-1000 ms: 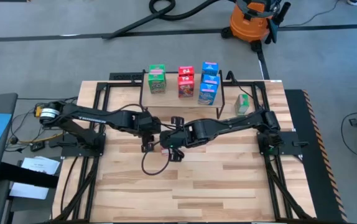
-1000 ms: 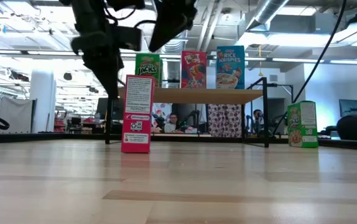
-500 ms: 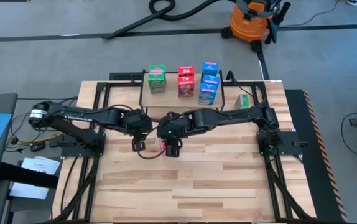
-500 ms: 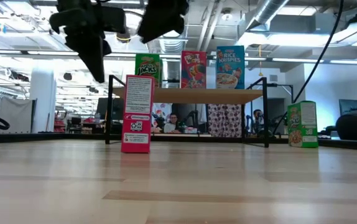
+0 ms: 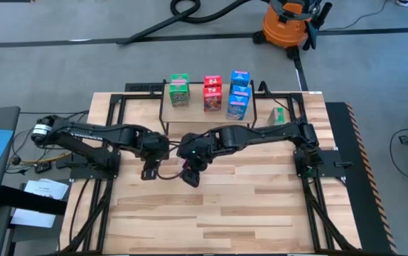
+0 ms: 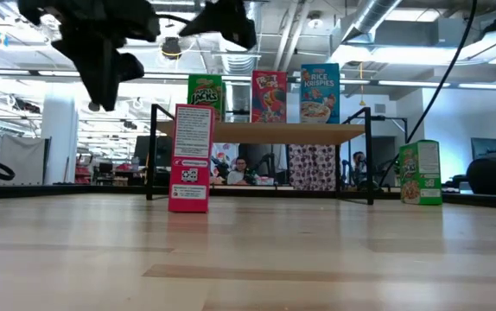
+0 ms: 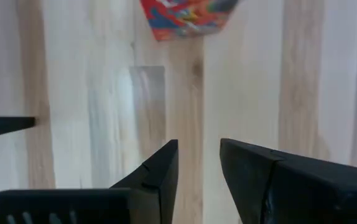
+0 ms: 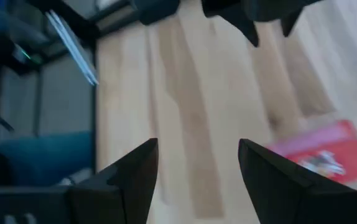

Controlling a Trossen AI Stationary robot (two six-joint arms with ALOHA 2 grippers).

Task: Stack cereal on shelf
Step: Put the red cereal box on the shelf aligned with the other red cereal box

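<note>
The red cereal box point(image 6: 190, 158) stood upright on the worktop point(image 5: 247, 206), in front of the shelf point(image 6: 270, 133), its long axis vertical. The right end effector point(image 5: 190, 173) hovered directly above it with its fingers spread apart and holding nothing, so the box lay straight below it. The left end effector point(image 5: 149, 171) was beside, partly open and empty, so the right arm seemed nearer for the pick.

Shelf point(image 6: 265, 132): light wooden top on thin black legs, centre of the low view. Cereal on it, upright in a row: green box point(image 6: 205, 98), red box point(image 6: 269, 96), blue Rice Krispies box point(image 6: 320, 93). Red box point(image 6: 190, 158) upright left of centre, in front. Green box point(image 6: 421, 173) upright at right.
</note>
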